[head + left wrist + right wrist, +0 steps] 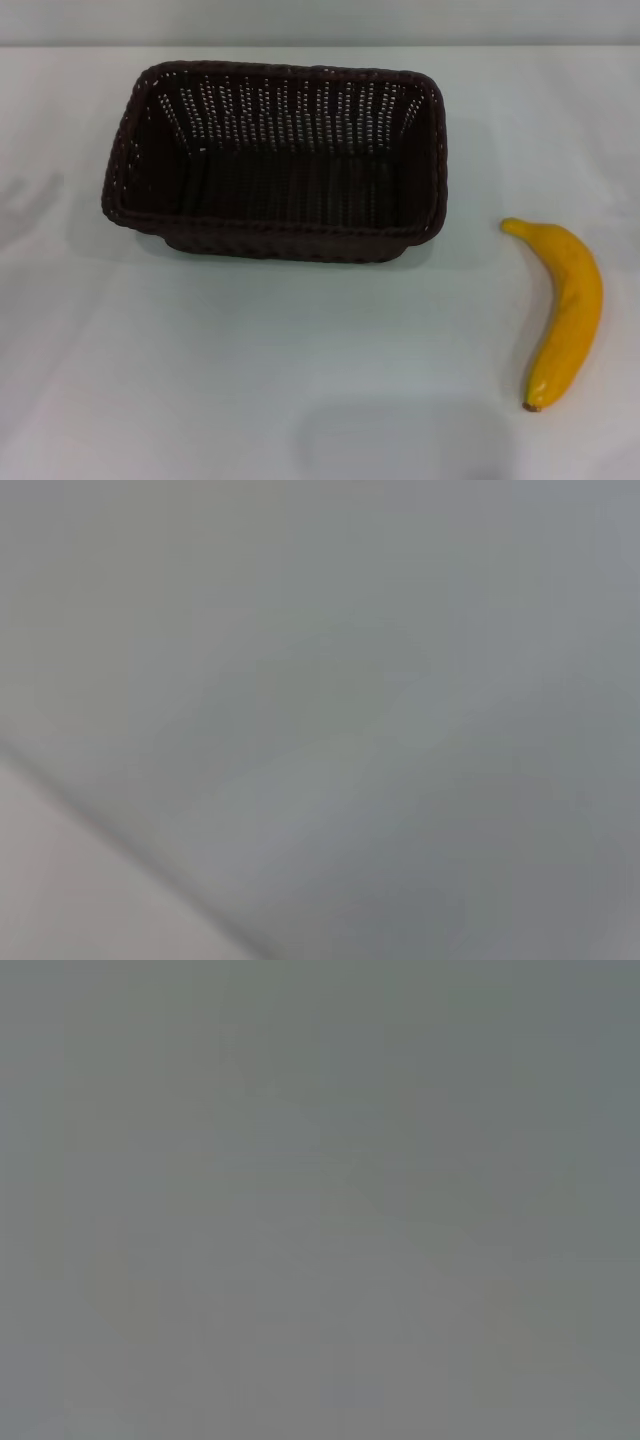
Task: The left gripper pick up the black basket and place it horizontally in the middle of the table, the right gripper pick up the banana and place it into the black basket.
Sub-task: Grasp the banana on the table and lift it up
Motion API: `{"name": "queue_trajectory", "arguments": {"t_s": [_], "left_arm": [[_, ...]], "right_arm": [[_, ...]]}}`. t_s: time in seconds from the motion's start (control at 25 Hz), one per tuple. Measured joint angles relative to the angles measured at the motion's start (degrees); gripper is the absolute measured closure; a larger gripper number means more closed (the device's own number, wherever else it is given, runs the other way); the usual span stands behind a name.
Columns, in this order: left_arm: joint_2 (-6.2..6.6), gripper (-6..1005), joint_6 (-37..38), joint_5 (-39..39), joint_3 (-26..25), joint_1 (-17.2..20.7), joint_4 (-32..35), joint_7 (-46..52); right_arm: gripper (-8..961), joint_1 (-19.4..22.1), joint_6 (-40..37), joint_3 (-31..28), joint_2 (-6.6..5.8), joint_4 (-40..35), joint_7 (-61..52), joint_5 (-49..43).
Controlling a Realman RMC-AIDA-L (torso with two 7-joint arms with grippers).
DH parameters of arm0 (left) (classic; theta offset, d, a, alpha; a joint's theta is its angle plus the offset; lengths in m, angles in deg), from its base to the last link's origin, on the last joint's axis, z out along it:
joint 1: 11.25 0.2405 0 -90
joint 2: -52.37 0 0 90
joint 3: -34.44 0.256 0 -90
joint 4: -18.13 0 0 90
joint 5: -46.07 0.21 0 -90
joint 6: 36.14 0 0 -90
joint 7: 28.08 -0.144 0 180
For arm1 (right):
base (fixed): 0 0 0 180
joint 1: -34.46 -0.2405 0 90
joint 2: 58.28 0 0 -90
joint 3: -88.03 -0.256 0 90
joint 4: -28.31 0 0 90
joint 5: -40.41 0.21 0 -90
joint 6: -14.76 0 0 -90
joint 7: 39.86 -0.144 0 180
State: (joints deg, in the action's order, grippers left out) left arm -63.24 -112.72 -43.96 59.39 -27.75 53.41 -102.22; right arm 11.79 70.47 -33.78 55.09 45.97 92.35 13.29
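The black basket [275, 160] stands upright on the white table [250, 370], its long side across the head view, a little left of the middle and toward the back. It is empty. The banana [566, 308] lies on the table to the right of the basket, apart from it, with its brown tip toward the front. Neither gripper shows in the head view. Both wrist views show only plain grey surface, with no fingers and no object in them.
The table's far edge [320, 46] runs behind the basket. Bare tabletop lies in front of the basket and between the basket and the banana.
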Motion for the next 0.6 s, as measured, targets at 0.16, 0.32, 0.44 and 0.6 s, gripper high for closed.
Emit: {"name": "queue_trajectory", "arguments": {"t_s": [0.16, 0.32, 0.44, 0.6], "left_arm": [[-0.49, 204, 1.6, -5.2, -4.7, 1.9, -5.4, -11.5], [-0.53, 209, 2.3, -5.7, -10.7, 2.1, -9.1, -20.3], [-1.19, 210, 3.4, -5.9, -15.2, 2.0, -10.5, -26.9], [-1.86, 210, 5.5, -6.1, -18.0, 1.5, -11.1, -32.1]], "right_arm": [[158, 1.5, -1.4, 6.1, -5.44, 8.2, -22.1, -12.6], [159, 1.7, -1.8, 7.1, -10.09, 19.7, -43.6, -31.1], [161, 1.7, -1.8, 6.8, -11.47, 31.4, -61.2, -49.1], [219, 1.4, 3.1, 6.6, -9.62, 51.7, -87.0, -79.4]]}}
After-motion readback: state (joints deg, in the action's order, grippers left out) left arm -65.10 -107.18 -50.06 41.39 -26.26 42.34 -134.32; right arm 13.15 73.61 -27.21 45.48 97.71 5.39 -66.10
